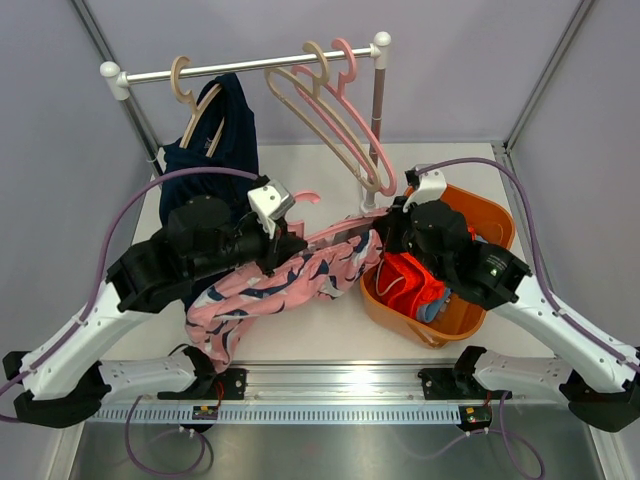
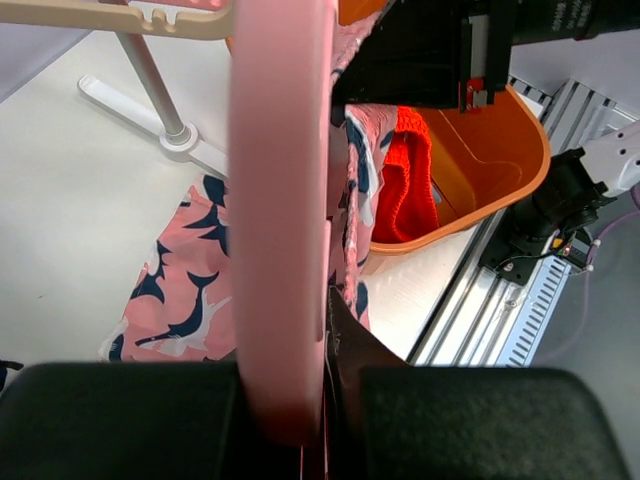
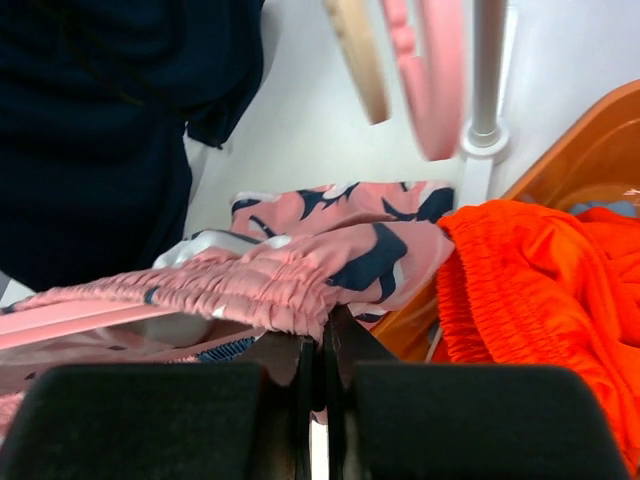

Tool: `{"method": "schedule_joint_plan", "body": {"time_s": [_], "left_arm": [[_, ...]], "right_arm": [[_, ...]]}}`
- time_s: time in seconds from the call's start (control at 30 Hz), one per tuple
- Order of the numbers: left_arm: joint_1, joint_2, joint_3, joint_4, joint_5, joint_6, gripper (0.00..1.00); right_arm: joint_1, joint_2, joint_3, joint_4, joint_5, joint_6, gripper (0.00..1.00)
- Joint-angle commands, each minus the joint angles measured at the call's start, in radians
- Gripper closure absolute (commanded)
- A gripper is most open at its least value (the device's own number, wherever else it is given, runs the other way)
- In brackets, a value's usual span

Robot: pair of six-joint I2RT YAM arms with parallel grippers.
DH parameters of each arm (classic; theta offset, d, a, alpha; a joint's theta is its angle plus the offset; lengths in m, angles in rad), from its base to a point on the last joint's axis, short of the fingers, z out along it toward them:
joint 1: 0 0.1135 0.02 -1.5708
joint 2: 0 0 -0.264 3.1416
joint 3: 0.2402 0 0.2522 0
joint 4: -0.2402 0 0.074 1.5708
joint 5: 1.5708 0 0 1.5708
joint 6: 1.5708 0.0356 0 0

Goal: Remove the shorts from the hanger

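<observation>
The pink shorts with a dark navy pattern (image 1: 280, 285) hang off a pink hanger (image 1: 335, 232) held low over the table. My left gripper (image 1: 290, 243) is shut on that hanger's bar (image 2: 280, 200). My right gripper (image 1: 385, 235) is shut on the shorts' gathered waistband (image 3: 250, 290), at the hanger's right end. The dark navy shorts (image 1: 215, 150) hang on a beige hanger at the rail's left. The bright orange shorts (image 1: 410, 280) and the light blue shorts (image 1: 432, 310) lie in the orange basket (image 1: 495, 225).
A clothes rail (image 1: 250, 65) spans the back, with an empty beige hanger (image 1: 320, 120) and an empty pink hanger (image 1: 355, 110) near its right post (image 1: 378, 100). The rack's foot (image 2: 175, 135) stands just behind the held shorts. The basket sits at the right.
</observation>
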Motion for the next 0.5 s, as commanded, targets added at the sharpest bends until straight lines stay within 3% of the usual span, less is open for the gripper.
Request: {"method": "schedule_joint_plan", "body": {"time_s": [0.0, 0.27, 0.47], "left_arm": [[-0.006, -0.067, -0.011, -0.011, 0.027, 0.019, 1.00], [-0.008, -0.144, -0.024, -0.049, 0.150, 0.043, 1.00], [-0.008, -0.205, -0.040, -0.057, 0.150, 0.048, 1.00]], "right_arm": [[-0.053, -0.022, 0.047, -0.045, 0.148, -0.035, 1.00], [-0.142, 0.021, 0.057, -0.055, 0.151, -0.054, 1.00], [-0.189, 0.058, 0.064, -0.046, 0.127, -0.061, 1.00]]}}
